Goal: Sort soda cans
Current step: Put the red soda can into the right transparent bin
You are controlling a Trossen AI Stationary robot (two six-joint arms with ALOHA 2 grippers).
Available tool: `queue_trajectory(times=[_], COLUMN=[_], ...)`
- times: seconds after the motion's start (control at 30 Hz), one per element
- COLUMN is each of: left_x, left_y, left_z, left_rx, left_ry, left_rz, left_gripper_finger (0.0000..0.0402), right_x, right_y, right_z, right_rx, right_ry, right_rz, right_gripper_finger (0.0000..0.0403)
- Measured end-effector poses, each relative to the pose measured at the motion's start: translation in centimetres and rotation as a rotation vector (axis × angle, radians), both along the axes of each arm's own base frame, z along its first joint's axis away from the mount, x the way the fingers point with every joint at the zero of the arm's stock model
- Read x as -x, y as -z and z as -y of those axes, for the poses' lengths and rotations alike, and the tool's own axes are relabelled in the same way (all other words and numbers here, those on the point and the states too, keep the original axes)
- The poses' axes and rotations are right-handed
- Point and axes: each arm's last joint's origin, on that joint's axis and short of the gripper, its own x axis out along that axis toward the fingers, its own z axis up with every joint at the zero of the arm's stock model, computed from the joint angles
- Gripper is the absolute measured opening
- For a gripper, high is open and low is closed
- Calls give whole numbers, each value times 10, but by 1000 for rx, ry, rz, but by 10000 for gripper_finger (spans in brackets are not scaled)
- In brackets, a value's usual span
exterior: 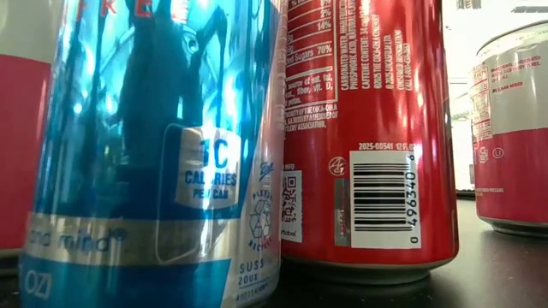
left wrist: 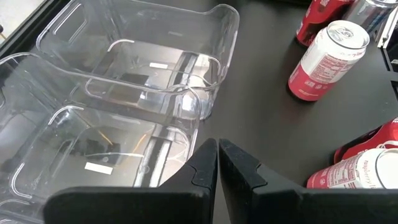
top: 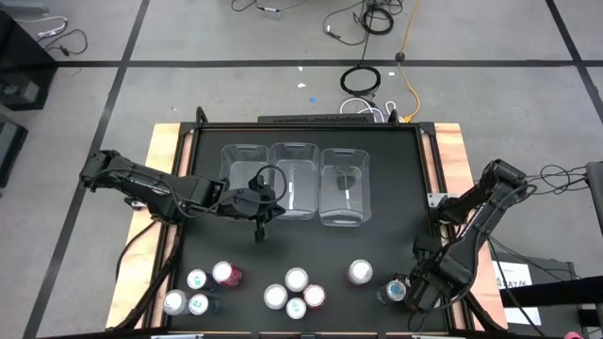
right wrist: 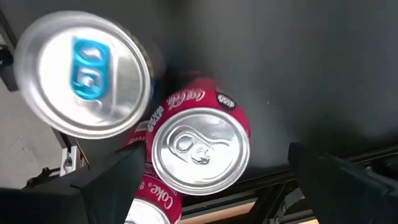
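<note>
Hovering wide open, right gripper [right wrist: 211,180], just above a red cylindrical soda can with a silver top [right wrist: 200,148] near the table's front right corner; a silver-blue can with a blue pull tab [right wrist: 81,74] standing just beside it. Resting clenched and empty, left gripper [left wrist: 217,165], over the black tabletop [top: 386,179] just in front of three clear rectangular plastic bins [top: 294,179], all three bins holding nothing. Remaining cans [top: 295,290] standing upright in loose clusters along the front edge, well apart from the bins. Judging handling: thin aluminium walls, rigid enough if full, denting easily under hard squeeze, smooth and somewhat slippery. Taking hold best across the upper body just below the rim, fingers straddling the can squarely, minding the neighbour crowding one side.
</note>
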Motion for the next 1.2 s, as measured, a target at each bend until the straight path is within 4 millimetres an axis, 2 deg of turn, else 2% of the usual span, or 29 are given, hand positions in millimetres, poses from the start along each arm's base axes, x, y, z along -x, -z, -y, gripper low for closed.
queue_trajectory(times=[0.57,1.07,1.2], left_x=[0,0,0], left_y=[0,0,0], left_z=[0,0,0], left_rx=[-1,-1,-1], left_ry=[0,0,1], left_rz=[-1,-1,-1], left_gripper_finger=[27,27,27], right_x=[4,2,2], right_y=[36,37,37], right_z=[3,7,7], right_rx=[-7,78,79], right_ry=[81,130,130], right_rz=[-38,59,60], right_gripper_finger=[384,378,364])
